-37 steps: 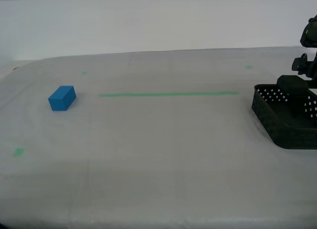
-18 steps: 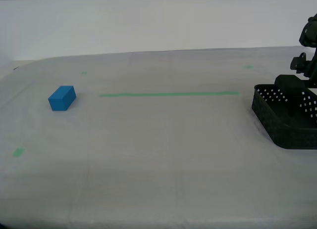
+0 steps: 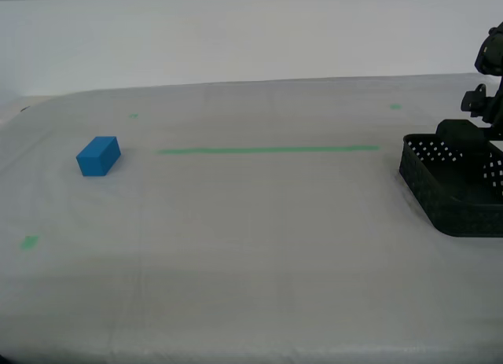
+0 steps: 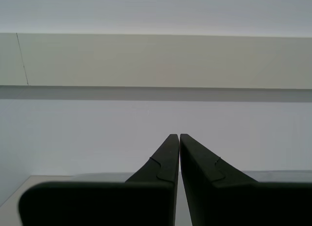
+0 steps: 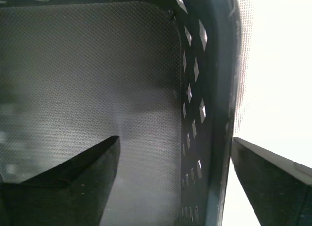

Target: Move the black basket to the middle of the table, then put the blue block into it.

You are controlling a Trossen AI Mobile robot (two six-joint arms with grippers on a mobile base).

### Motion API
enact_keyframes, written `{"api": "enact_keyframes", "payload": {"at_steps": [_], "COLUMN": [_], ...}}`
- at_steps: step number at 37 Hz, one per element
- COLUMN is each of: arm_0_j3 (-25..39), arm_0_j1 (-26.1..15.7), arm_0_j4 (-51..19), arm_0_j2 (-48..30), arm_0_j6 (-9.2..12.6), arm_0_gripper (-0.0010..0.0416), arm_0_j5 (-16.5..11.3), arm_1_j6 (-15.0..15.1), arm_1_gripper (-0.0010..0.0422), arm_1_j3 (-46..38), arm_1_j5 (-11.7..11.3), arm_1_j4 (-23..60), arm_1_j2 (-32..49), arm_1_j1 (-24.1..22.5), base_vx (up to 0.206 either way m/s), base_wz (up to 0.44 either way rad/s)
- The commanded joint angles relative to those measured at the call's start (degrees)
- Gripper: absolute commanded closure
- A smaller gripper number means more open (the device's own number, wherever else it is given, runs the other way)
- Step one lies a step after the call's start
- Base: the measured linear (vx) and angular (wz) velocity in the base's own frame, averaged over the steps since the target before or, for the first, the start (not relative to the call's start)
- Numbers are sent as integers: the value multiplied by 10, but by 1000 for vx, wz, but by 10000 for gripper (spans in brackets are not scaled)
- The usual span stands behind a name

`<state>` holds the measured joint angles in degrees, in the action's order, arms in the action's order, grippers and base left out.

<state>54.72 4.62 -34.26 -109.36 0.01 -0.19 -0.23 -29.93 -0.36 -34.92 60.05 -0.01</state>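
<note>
Two fingers of my first gripper (image 5: 173,153) spread open, you see, straddling the black basket (image 3: 456,191) wall; my second gripper (image 4: 175,138) is closed, empty.

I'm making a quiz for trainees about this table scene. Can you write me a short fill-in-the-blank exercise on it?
1. The blue block lies on the ___.
2. My first gripper has one finger inside and one outside the wall of the black ___.
3. The fingers of my second gripper are ___.

Missing words: table; basket; shut
</note>
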Motion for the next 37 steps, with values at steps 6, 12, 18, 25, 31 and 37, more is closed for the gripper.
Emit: {"api": "enact_keyframes", "payload": {"at_steps": [6,12,18,25,31,37], "arm_0_j3": [0,0,0,0,0,0], "arm_0_j1": [-1,-1,-1,-1,-1,-1], "arm_0_j4": [0,0,0,1,1,1], "arm_0_j2": [0,0,0,0,0,0], "arm_0_j6": [5,8,11,19,20,25], "arm_0_gripper": [167,225,288,346,385,404], "arm_0_j5": [0,0,1,1,0,1], "arm_1_j6": [1,1,1,1,1,1], "arm_1_gripper": [412,412,412,412,412,412], "arm_1_j3": [0,0,0,0,0,0], "arm_1_j5": [0,0,0,0,0,0], "arm_1_j4": [-3,-3,-3,-3,-3,-3], "arm_1_j2": [0,0,0,0,0,0], "arm_1_j1": [0,0,0,0,0,0], "base_vx": [0,0,0,0,0,0], "base_wz": [0,0,0,0,0,0]}}
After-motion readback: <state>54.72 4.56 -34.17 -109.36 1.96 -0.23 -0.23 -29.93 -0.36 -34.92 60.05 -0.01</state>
